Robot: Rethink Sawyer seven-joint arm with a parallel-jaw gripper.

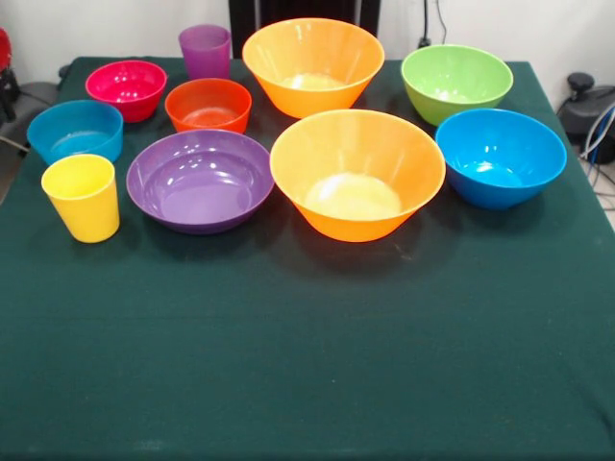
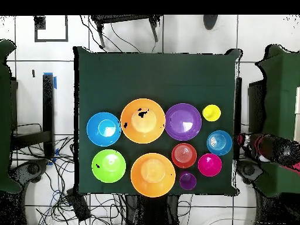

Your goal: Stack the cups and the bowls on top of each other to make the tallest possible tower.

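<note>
Nothing's stacked yet, so this is step zero: all ten pieces sit apart on the green-clothed table (image 1: 307, 365), all mouth-up. The red and black arm (image 2: 270, 147) is in motion off the table's side, and the gripper (image 2: 243, 142) at its end is too murky for me to tell whether it's open or closed. Nearest it are the small teal plastic bowl (image 2: 219, 142), the small pink-red bowl (image 2: 209, 164) and the opaque yellow plastic cup (image 2: 211, 112). A bit further out are the small orange-red bowl (image 2: 184, 155), the translucent purple cup (image 2: 187, 181) and the wide shallow purple bowl (image 2: 183, 122). Beyond those come the two large orange bowls (image 2: 142, 120) (image 2: 153, 174), and farthest off the medium blue bowl (image 2: 104, 129) and green bowl (image 2: 108, 166). My guess at the next move: swing in over the table, leave one big orange as the base, and pick up something to go on it.
</note>
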